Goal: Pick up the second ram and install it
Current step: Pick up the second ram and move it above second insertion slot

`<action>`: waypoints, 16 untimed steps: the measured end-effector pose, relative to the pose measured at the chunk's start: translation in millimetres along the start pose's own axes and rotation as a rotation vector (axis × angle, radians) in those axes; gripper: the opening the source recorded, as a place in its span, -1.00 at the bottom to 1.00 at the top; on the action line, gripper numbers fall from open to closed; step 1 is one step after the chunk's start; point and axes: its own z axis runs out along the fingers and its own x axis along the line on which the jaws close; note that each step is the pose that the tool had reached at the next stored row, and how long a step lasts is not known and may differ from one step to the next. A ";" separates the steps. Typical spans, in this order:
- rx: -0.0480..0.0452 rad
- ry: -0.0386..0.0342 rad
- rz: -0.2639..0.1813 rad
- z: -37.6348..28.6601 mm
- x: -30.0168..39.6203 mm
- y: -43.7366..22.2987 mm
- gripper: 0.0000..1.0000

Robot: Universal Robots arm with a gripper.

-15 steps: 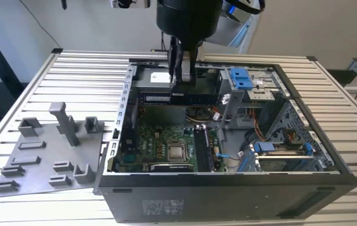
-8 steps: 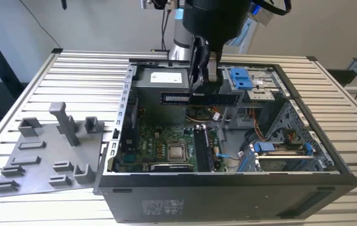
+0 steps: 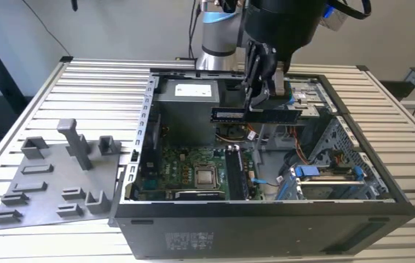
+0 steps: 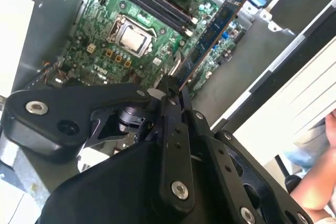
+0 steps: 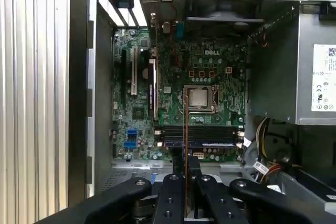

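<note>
My gripper point(image 3: 261, 104) hangs over the open computer case point(image 3: 266, 211) and is shut on the second ram point(image 3: 255, 115), a slim dark stick with a pale label, held level in the air above the motherboard point(image 3: 185, 164). In the second wrist view the ram point(image 4: 210, 38) sticks out from between the black fingers point(image 4: 169, 103), well above the board. The first wrist view shows the ram point(image 5: 185, 129) edge-on as a thin line rising from the gripper point(image 5: 185, 179), crossing over the long dark memory slots point(image 5: 202, 136) beside the silver processor point(image 5: 199, 98).
A grey power supply point(image 3: 189, 104) fills the case's back corner, with cables beside it. A drive cage with blue tabs point(image 3: 324, 175) stands at the exterior view's right. A grey fixture plate point(image 3: 54, 181) lies outside the case. A person's arm point(image 4: 317, 179) is near the table.
</note>
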 end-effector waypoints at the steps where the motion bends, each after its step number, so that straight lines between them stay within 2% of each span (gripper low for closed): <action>1: 0.0000 -0.0001 0.004 -0.1 0.0 -1.7 -0.71; 5: 0.0000 -0.0008 0.020 -0.1 -0.2 -6.8 -0.71; 9: 0.0000 -0.0008 0.020 -0.2 -1.2 -6.9 -0.71; 11: 0.0001 -0.0007 0.020 -0.2 -6.7 -6.9 -0.71; 16: 0.0000 -0.0007 0.020 0.0 -29.0 -6.5 -0.71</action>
